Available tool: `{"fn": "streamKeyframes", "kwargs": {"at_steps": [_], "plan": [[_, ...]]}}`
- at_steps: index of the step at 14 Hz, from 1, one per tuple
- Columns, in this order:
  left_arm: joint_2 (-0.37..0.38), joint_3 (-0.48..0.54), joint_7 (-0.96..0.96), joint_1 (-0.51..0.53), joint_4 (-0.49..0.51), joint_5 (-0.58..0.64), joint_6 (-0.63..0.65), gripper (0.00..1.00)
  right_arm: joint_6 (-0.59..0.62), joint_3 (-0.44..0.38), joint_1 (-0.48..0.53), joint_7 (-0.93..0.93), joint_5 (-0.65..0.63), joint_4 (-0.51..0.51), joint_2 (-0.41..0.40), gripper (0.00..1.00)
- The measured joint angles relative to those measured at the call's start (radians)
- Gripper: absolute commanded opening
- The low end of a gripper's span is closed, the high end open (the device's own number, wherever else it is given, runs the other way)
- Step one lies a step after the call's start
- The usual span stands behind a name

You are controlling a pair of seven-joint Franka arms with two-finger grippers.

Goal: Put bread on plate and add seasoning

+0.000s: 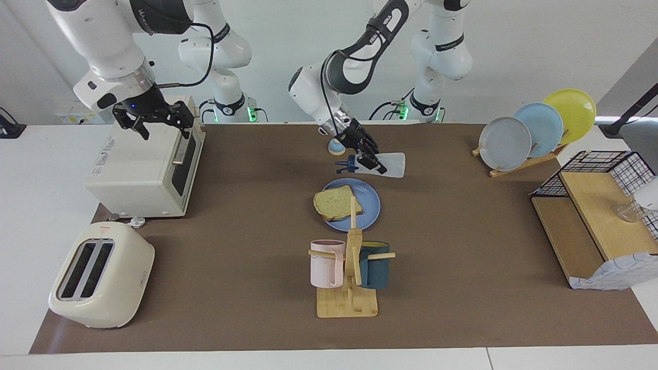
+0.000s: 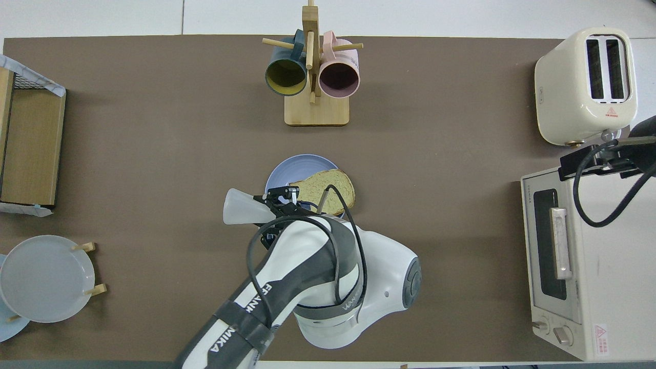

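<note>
Left gripper [image 1: 371, 162] jaws clamped on the seasoning [image 1: 383, 165], bottle tipped sideways, cap over the plate [image 1: 371, 205], at the bread's edge. Bread [image 1: 336, 203] lies on the plate, overhanging its rim. Risk: spout not over the bread, so seasoning lands on the plate or mat. Right gripper [image 1: 154, 119] jaws wide, waiting over the toaster oven [image 1: 139, 174], well apart from the plate.

Both views are evenly and brightly lit from above, and no strong glare is seen. Soft, short shadows are cast on the brown surface [image 1: 462, 246] beside the toaster [image 1: 100, 275] and the mug rack [image 1: 347, 280]. Focus is sharp throughout; straight edges are slightly bowed near the frame borders.
</note>
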State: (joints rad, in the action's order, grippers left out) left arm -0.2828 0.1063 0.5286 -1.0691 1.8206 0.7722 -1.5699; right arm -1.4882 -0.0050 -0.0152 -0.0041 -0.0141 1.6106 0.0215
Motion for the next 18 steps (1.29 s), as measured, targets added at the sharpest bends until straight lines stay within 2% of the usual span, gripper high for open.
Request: {"fn": "streamKeyframes", "kwargs": {"at_steps": [3,10,14,18], "plan": [[-0.060,0.001,-0.010,-0.018,-0.040,0.034,0.093,0.00,0.000,-0.008,0.007,-0.003,0.000,0.000,-0.001,1.00],[-0.092,0.018,-0.010,-0.010,-0.065,0.070,0.180,0.00,-0.008,-0.018,0.022,-0.035,0.000,0.001,-0.005,1.00],[-0.234,0.033,-0.011,-0.007,-0.192,0.118,0.242,0.00,-0.009,-0.018,0.025,-0.040,0.000,0.001,-0.005,1.00],[-0.340,0.034,-0.009,-0.007,-0.241,0.205,0.373,0.00,-0.009,-0.019,0.030,-0.040,0.000,0.001,-0.005,1.00]]}}
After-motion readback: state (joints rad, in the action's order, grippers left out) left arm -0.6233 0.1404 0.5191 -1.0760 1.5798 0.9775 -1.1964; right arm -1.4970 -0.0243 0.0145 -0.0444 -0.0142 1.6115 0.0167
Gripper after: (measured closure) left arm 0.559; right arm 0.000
